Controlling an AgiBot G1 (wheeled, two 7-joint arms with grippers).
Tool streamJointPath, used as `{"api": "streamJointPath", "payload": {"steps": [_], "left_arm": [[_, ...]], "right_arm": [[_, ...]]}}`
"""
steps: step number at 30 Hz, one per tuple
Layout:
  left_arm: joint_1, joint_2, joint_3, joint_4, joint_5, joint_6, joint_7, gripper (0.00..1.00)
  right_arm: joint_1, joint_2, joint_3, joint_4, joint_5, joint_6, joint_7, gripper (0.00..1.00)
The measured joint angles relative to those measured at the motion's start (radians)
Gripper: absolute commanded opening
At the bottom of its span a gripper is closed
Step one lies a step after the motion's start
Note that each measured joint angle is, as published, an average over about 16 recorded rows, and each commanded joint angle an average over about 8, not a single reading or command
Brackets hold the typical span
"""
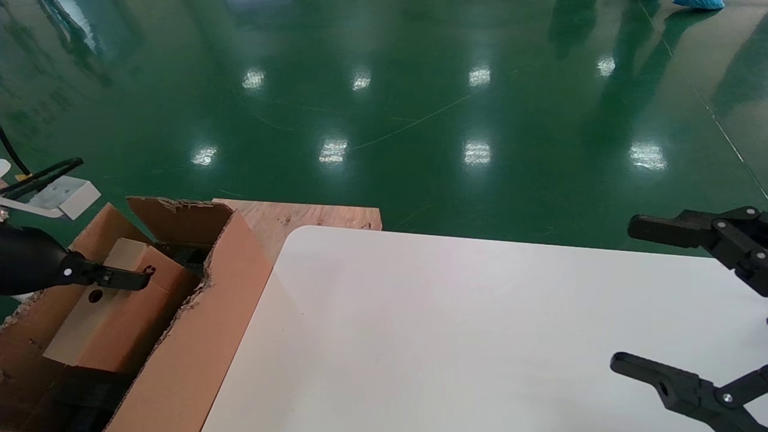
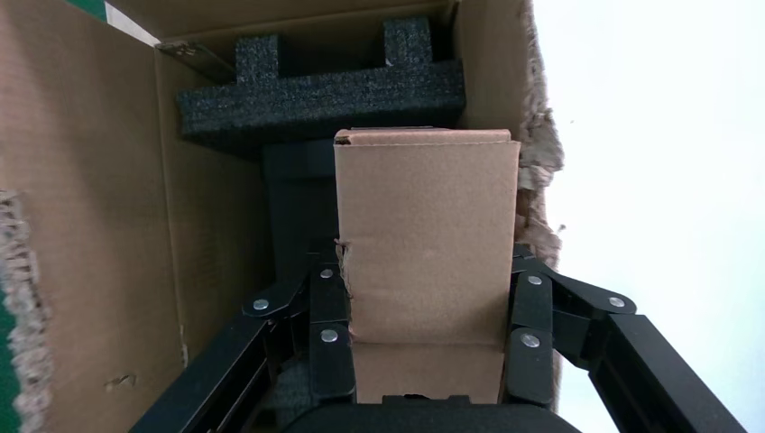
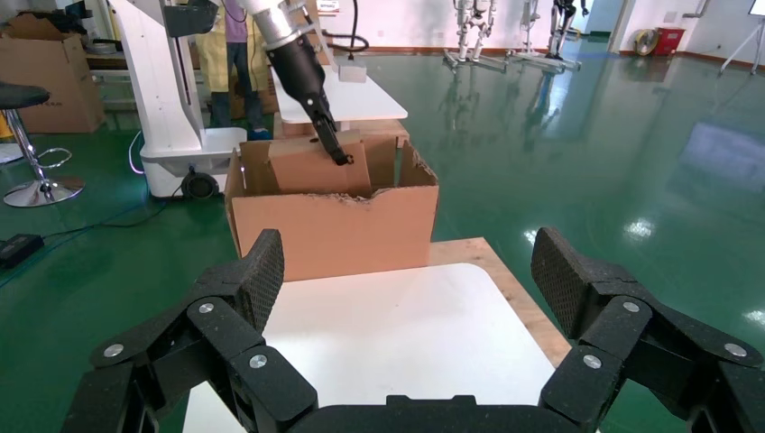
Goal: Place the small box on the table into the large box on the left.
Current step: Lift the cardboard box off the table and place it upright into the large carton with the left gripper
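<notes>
The small box is held inside the large box, which stands just beside the left edge of the white desk. The small box is gripped on both sides by the left gripper, with its fingers closed tight against the cardboard. The round hole can be seen on one face of the small box. Black foam pieces lie at the far end of the large box, just past the small box.

The right gripper is held wide open over the right side of the desk, and nothing is held in it.

Most of the job looks done, since the small box is already down between the walls of the large box. It has not been let go yet. What is probably left is for the small box to be set down and the left gripper to be opened and lifted out.
</notes>
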Motion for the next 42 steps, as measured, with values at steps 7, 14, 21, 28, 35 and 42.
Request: {"api": "streamJointPath", "payload": {"steps": [7,14,21,28,35,42], "left_arm": [[0.041,0.000,0.025,0.045,0.003,-0.069,0.023,0.00],[0.035,0.013,0.025,0.120,0.023,-0.057,0.043,0.00],[0.022,0.018,0.021,0.193,0.038,-0.029,0.074,0.00],[0.032,0.013,0.028,0.267,0.035,-0.035,0.141,0.00],[0.061,0.014,0.039,0.377,0.008,-0.078,0.253,0.00],[0.085,0.033,0.042,0.508,-0.036,-0.113,0.369,0.00]], "right_arm": [[0.000,0.000,0.000,0.000,0.000,0.000,0.000,1.00],[0.000,0.000,0.000,0.000,0.000,0.000,0.000,1.00],[0.000,0.000,0.000,0.000,0.000,0.000,0.000,1.00],[0.000,0.000,0.000,0.000,0.000,0.000,0.000,1.00],[0.000,0.000,-0.001,0.000,0.000,0.000,0.000,1.00],[0.000,0.000,-0.001,0.000,0.000,0.000,0.000,1.00]]}}
